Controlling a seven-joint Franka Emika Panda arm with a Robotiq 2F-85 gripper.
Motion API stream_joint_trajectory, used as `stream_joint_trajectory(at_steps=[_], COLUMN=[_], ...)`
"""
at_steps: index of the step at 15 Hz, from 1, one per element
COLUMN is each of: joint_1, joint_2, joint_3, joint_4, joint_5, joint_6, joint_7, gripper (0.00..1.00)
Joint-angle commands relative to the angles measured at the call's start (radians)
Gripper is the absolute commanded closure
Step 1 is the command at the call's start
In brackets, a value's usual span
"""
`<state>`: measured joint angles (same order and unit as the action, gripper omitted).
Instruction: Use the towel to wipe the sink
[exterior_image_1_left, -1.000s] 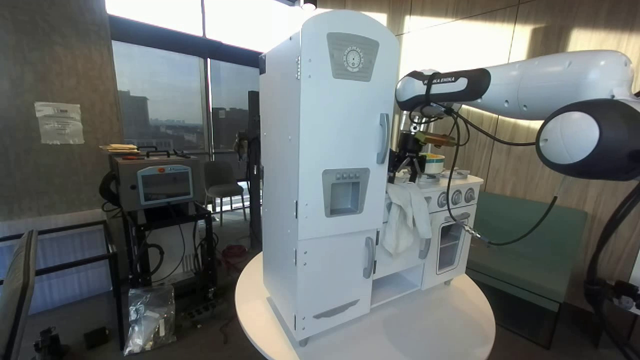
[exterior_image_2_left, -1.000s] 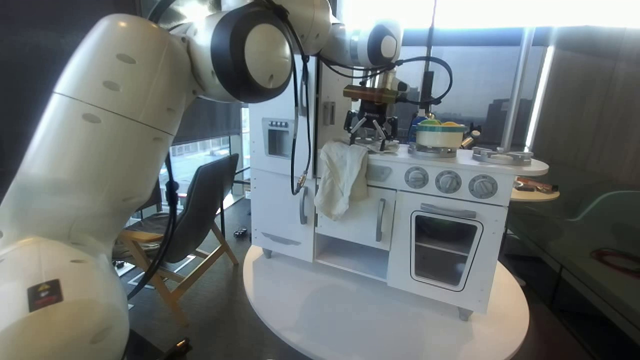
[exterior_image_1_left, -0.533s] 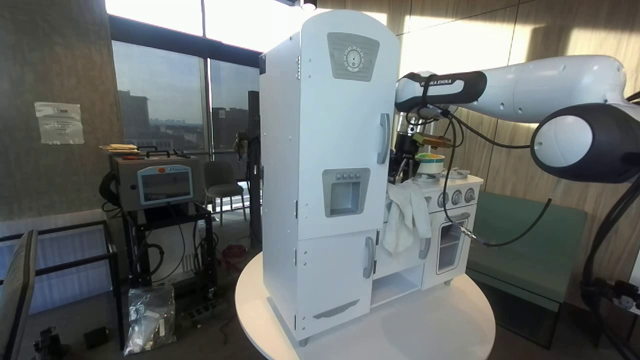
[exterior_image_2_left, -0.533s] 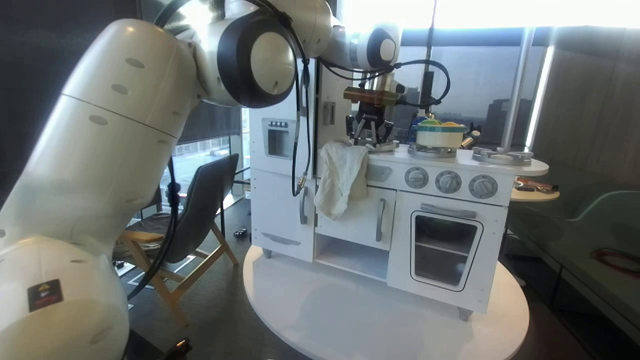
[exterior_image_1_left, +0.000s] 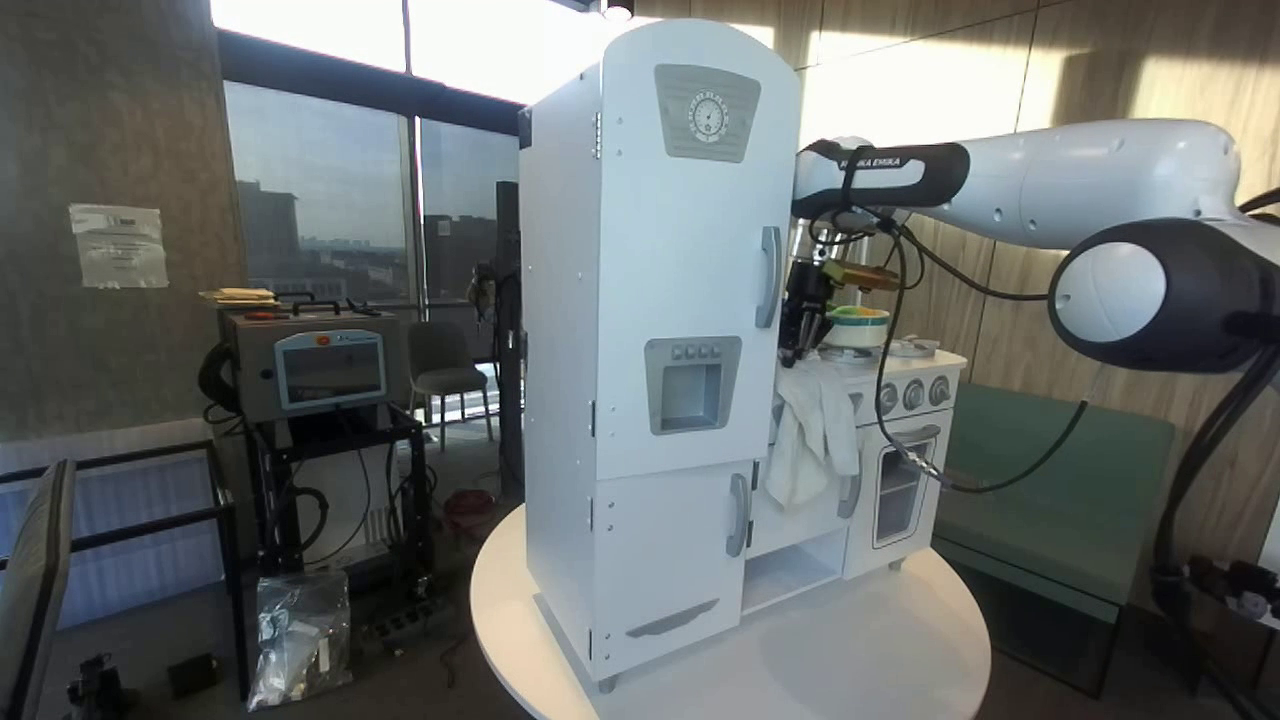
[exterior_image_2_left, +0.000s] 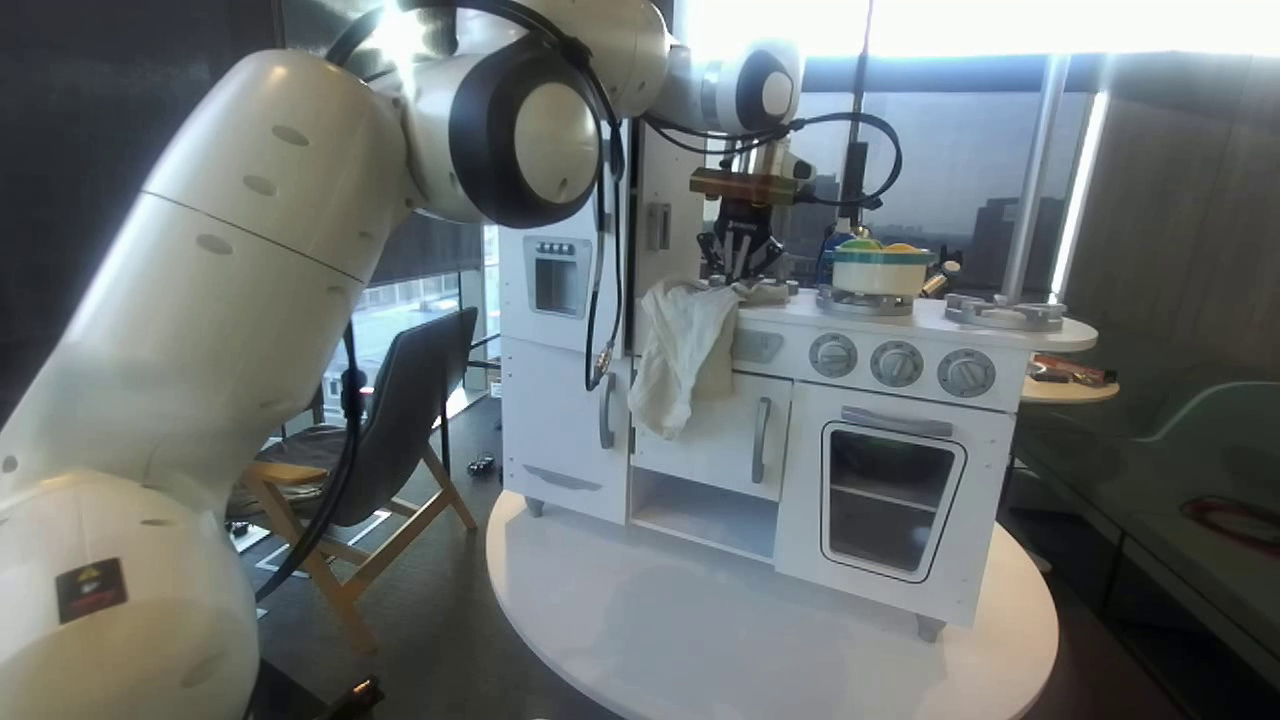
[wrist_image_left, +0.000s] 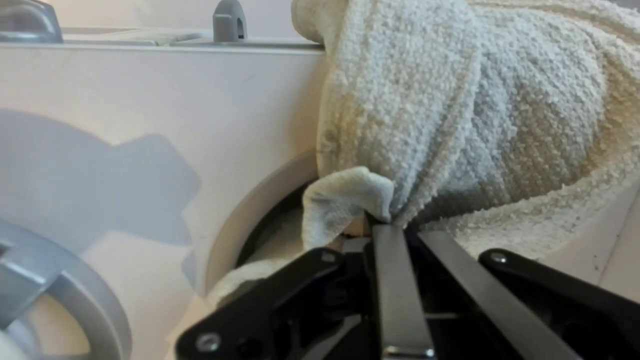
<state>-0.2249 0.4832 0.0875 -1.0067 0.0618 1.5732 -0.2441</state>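
The cream towel (wrist_image_left: 440, 95) hangs over the front edge of the white play-kitchen counter, beside the toy fridge; both exterior views show this towel (exterior_image_2_left: 685, 355) draped down the cabinet front. My gripper (wrist_image_left: 392, 225) points down at the towel's upper end, shut on it, and folds bunch up at the fingertips. In an exterior view the gripper (exterior_image_2_left: 735, 278) is low over the counter; in an exterior view the gripper (exterior_image_1_left: 790, 357) is right by the fridge's side. The sink (wrist_image_left: 227, 245) shows as a round rim, partly covered by towel and gripper; its inside is mostly hidden.
The tall white fridge (exterior_image_1_left: 690, 250) rises close beside the gripper. A white pot (exterior_image_2_left: 880, 270) with green and yellow things stands on a burner near the arm. Another burner (exterior_image_2_left: 1005, 312) lies farther along. A loose cable (exterior_image_1_left: 985, 488) hangs from the arm.
The gripper's fingers have come together from wide open and closed on the towel's upper part. The towel's top has bunched slightly; its hanging part is nearly unchanged. The arm's elbow has lowered.
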Motion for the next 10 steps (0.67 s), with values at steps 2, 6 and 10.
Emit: stream_joint_trajectory(at_steps=[2,6,10], joint_1=[0.02,0.046,0.055], joint_2=[0.036,0.043,0.057], joint_3=[0.003,-0.001,-0.014], joint_4=[0.169,0.263,0.336], joint_5=[-0.015,-0.044,-0.097], joint_6=[-0.033,-0.014,-0.034], joint_7=[0.003,-0.012,-0.006], gripper=[0.9,0.88,0.7])
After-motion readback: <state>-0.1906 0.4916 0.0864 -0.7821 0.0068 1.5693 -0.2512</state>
